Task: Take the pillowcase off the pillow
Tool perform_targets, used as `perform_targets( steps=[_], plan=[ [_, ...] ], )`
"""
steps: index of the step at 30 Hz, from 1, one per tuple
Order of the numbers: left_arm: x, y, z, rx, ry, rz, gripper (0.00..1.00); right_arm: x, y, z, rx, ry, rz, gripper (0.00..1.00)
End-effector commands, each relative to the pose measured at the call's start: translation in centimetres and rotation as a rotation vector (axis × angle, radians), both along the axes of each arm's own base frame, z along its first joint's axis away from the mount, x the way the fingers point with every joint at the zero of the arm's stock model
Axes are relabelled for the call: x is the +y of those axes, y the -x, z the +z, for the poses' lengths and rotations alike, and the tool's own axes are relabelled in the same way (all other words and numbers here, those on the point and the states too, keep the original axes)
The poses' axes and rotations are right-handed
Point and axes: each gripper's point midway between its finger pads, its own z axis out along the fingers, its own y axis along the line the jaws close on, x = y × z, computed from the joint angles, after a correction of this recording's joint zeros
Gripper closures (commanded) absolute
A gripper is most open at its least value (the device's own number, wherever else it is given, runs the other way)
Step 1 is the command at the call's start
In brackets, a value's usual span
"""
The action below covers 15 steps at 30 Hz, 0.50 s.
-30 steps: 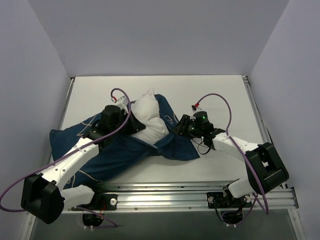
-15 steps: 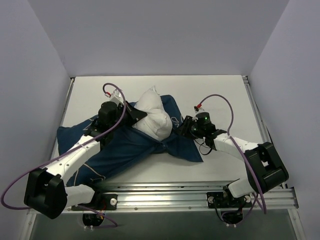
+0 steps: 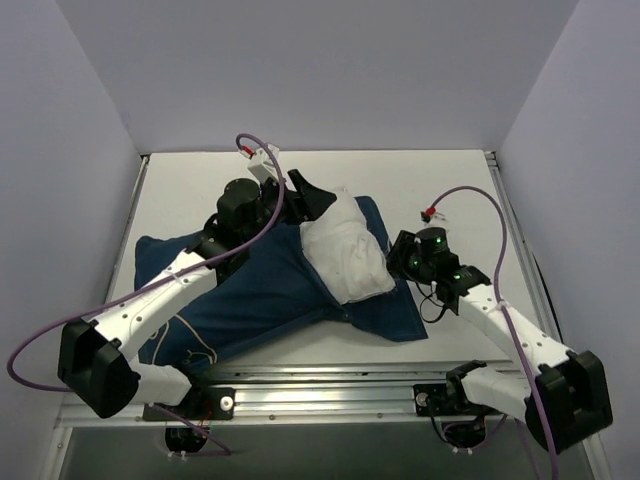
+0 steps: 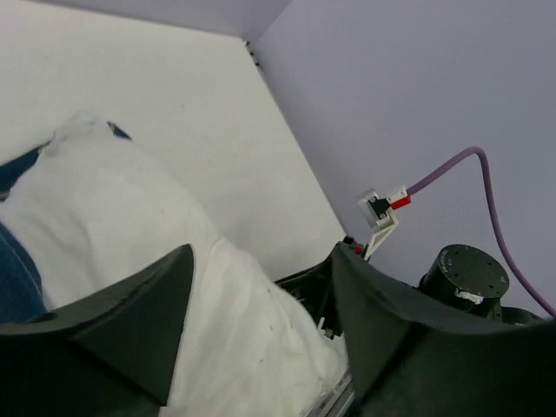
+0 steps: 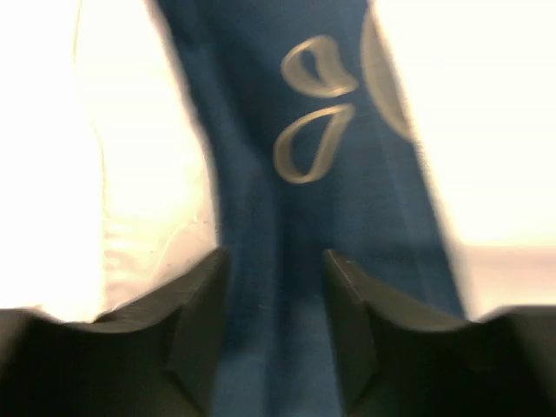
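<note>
The white pillow (image 3: 346, 258) lies half out of the navy pillowcase (image 3: 240, 300), its bare end toward the table's far side. My left gripper (image 3: 308, 196) hovers at the pillow's far left corner. In the left wrist view that gripper (image 4: 261, 261) stands open with the pillow (image 4: 130, 200) below and beyond its fingers. My right gripper (image 3: 398, 258) sits at the pillow's right edge, over the pillowcase. In the right wrist view its jaws (image 5: 271, 261) stand apart over a fold of printed pillowcase (image 5: 295, 217), with the pillow (image 5: 52, 130) at the left.
White table top (image 3: 440, 180) with grey walls on three sides. A metal rail (image 3: 330, 385) runs along the near edge between the arm bases. Purple cables loop off both wrists.
The left gripper has opened, let go of the pillow and swung toward the far right. The pillow has slid right, further out of the pillowcase. The right gripper has drawn back right and widened.
</note>
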Motion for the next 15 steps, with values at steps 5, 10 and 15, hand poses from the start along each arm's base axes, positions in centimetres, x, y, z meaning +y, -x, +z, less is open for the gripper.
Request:
perform_targets(
  steps=[5, 10, 15],
  plan=[
    [4.7, 2.1, 3.7, -0.096, -0.113, 0.186, 0.06, -6.2, 1.4, 8.3, -0.139, 0.197, -0.145, 0.35],
    [10.6, 5.1, -2.0, 0.104, -0.302, 0.339, 0.03, -6.8, 2.3, 12.2, -0.217, 0.226, -0.11, 0.2],
    [13.8, 8.4, -8.8, 0.278, -0.402, 0.392, 0.03, -2.1, 3.4, 11.7, -0.197, 0.099, 0.135, 0.11]
  ],
)
